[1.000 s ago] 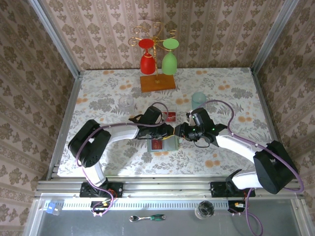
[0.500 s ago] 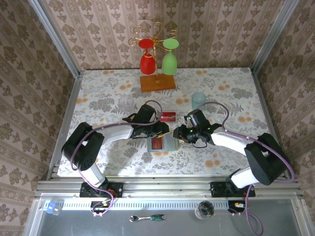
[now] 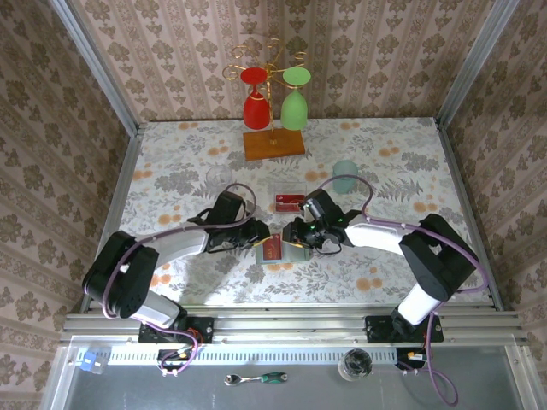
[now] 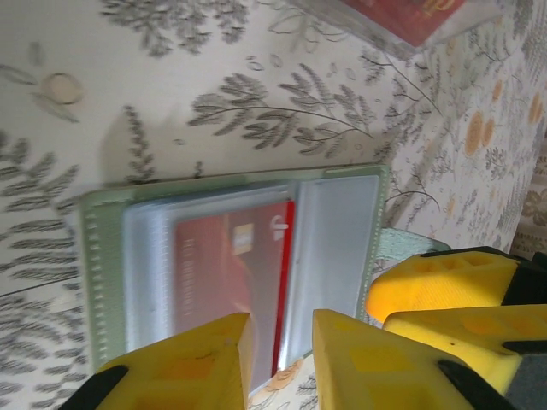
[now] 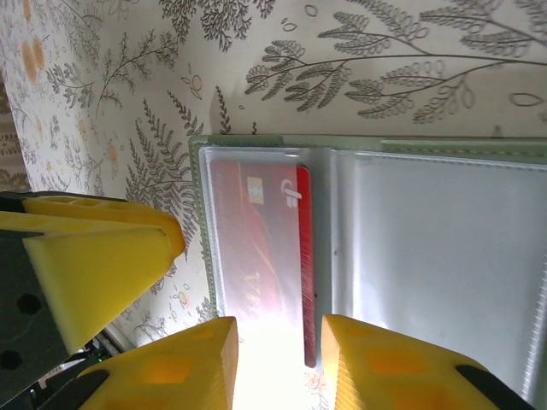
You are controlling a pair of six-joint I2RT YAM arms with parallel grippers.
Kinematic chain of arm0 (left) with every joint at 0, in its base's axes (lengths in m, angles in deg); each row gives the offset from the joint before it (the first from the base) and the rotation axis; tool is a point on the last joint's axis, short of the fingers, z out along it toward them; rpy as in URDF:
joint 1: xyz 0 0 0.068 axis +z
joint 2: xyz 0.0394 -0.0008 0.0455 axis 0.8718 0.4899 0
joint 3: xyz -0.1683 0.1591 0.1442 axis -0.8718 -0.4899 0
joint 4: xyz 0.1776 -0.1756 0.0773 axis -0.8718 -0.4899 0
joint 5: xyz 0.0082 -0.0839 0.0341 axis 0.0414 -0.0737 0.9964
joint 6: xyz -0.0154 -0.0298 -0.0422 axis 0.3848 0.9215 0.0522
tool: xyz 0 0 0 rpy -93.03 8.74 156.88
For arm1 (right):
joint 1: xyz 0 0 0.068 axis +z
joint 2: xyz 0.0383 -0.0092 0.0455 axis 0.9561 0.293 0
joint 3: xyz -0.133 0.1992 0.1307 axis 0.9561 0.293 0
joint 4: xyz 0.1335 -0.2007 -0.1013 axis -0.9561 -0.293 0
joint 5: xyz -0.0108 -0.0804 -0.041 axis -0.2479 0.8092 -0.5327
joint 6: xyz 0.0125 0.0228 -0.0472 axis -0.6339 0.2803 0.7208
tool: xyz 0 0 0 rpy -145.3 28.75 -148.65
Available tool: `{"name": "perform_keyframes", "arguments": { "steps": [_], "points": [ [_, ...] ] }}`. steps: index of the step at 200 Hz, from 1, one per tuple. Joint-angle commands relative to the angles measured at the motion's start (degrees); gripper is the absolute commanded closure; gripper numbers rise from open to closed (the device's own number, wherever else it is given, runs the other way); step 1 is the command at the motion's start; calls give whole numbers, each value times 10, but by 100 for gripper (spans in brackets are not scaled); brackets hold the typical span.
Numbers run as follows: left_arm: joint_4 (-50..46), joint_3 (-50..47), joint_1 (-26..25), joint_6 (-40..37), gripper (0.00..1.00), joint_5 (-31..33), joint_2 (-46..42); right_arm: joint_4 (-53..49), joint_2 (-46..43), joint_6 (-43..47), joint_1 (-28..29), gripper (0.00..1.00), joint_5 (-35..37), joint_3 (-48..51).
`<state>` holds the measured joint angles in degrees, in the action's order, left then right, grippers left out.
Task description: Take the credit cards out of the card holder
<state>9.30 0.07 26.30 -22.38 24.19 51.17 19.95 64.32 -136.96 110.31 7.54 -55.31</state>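
You are looking at the card holder (image 4: 333,231) lying open and flat on the flowered table (image 3: 171,162), a little nearer than centre, between your two wrists. A red credit card (image 4: 226,273) is sitting inside a clear sleeve on the holder's left half as the overhead camera sees it, and its long red edge is running beside the middle seam. The left gripper (image 4: 279,329) is standing over the holder's border with its fingers parted by a narrow gap. They are straddling that red edge and clamping nothing that you can see. The right gripper (image 5: 278,329) is hovering over the same card end with its fingers a little wider apart, also gripping nothing, and glare is washing out the sleeve between them. The two grippers are crowding each other, so you are working with very little room between them: one right finger (image 4: 444,278) is sitting just beside the holder's corner, and one left finger (image 5: 94,248) is lying just outside its stitched green edge. A second red card (image 3: 291,202) is resting in the clear tray (image 3: 275,198) just beyond the holder. The cup (image 3: 344,175) and the glass (image 3: 219,179) are flanking the tray, and the wooden base (image 3: 273,143) is standing well behind. Open cloth is stretching toward the near left and near right corners.
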Motion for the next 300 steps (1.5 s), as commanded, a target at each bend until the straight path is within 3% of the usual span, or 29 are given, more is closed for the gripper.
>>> {"name": "perform_keyframes", "arguments": {
  "steps": [1, 112, 223, 300],
  "points": [
    [-11, -15, 7, -20, 77, -6, -11, -1, 11, -4, 7, 68, -5, -24],
    [-7, -31, 14, -35, 93, 2, 24, 0, 50, -2, 13, 69, -14, -53],
    [-1, -43, 17, -33, 95, 2, 33, 30, 94, -11, 17, 70, -32, -56],
    [-3, -40, 17, -32, 95, 1, 36, 41, 108, -13, 17, 78, -42, -57]
  ]
}}
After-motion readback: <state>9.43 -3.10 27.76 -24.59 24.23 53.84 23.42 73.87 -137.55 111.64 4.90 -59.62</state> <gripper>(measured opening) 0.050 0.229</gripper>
